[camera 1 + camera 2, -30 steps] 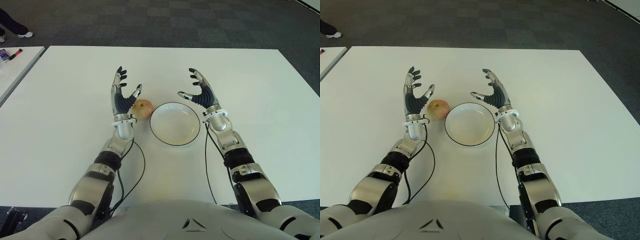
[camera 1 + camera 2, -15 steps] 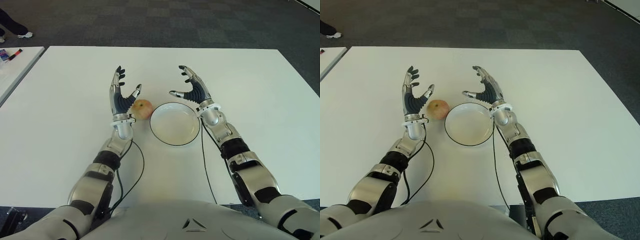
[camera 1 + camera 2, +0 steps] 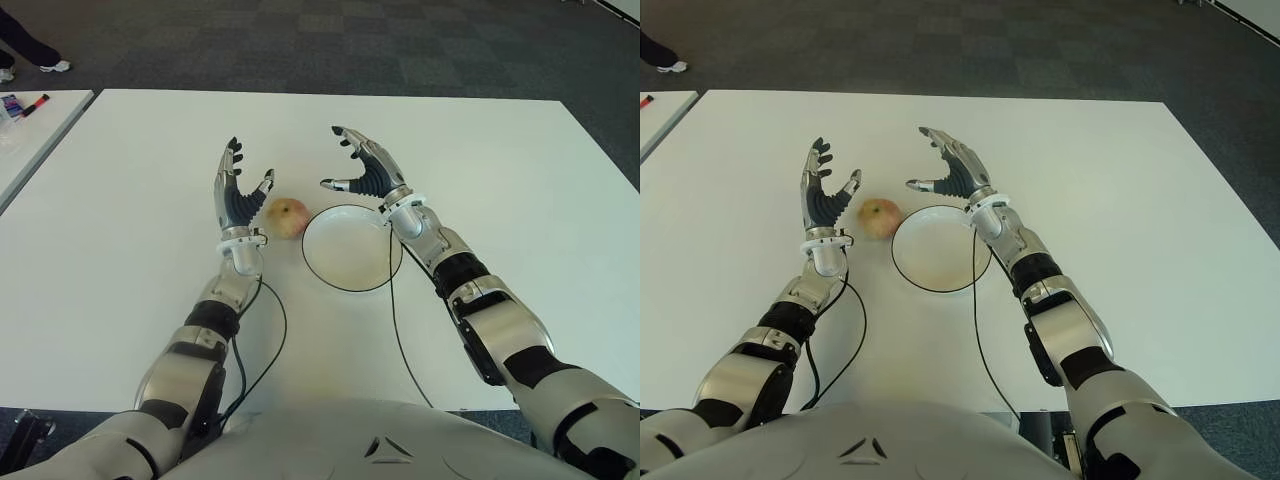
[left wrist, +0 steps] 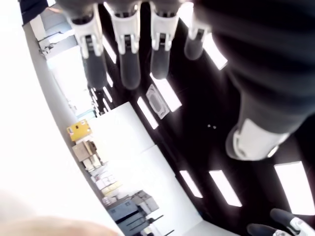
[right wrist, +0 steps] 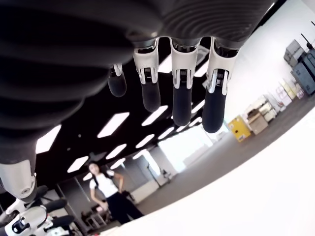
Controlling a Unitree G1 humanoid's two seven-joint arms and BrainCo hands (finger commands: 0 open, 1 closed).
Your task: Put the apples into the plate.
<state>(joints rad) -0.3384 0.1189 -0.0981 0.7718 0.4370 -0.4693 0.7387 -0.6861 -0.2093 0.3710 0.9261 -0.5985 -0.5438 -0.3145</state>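
Since 1 s ago the right hand (image 3: 365,168) has swung from the plate's right rim across to its far edge, toward the apple; left hand (image 3: 236,195) has barely shifted.

Nearest, the plate (image 3: 375,276) sits bare on the white table (image 3: 120,290), nothing in it yet. Just past its left rim lies the apple (image 3: 287,216), touching the table, just beside the plate. Left hand stands upright just left of the apple, fingers spread, palm facing it, holding nothing — prob. set to close on it. Right hand hovers over the plate's far rim, fingers open and loosely curved, empty; looks like a 2-hand approach or a guard.

Only 1 apple shows, though task says apples. Wrist views show only fingers against ceiling, a distant person (image 5: 109,194), and the apple's top edge in the left one.
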